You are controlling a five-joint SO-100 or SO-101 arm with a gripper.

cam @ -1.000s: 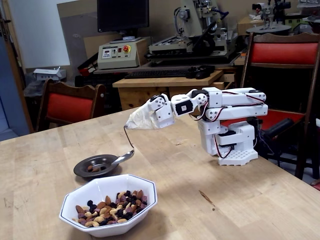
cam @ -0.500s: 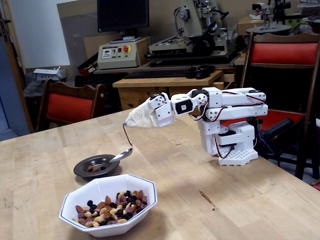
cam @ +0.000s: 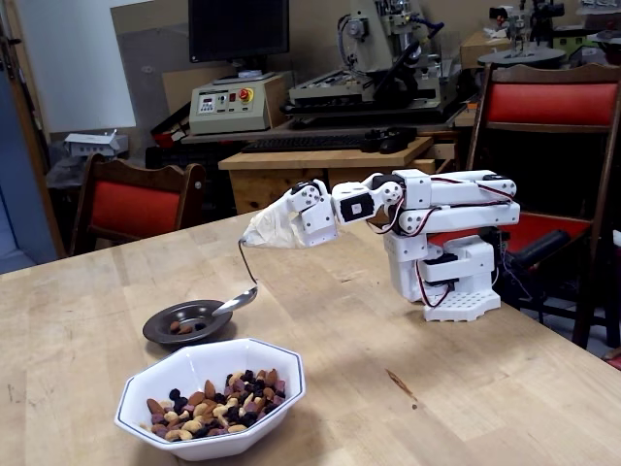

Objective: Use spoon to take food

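The wooden table [cam: 466,388] carries everything in the fixed view, with the white arm's base at about 3 o'clock of the scene and its forearm reaching level toward 9 o'clock. At 6 o'clock sits the white octagonal bowl [cam: 277,374], where the food [cam: 215,403], almonds, cashews and raisins, lies heaped toward its right side. Just beyond it, at about 12 o'clock of the bowl, is a dark saucer [cam: 160,335] with a few pieces already in it. The gripper [cam: 262,233] is swathed in off-white tape around the handle top, so whether its fingers are pressed together or apart I cannot tell; the spoon [cam: 238,301] hangs from it regardless, its bowl over the saucer's 3 o'clock rim. The spoon looks empty, so I judge the next scoop is due: swing toward 6 o'clock, dip at the heap's deep side, sweep shallow, and lift level so nothing rolls off.
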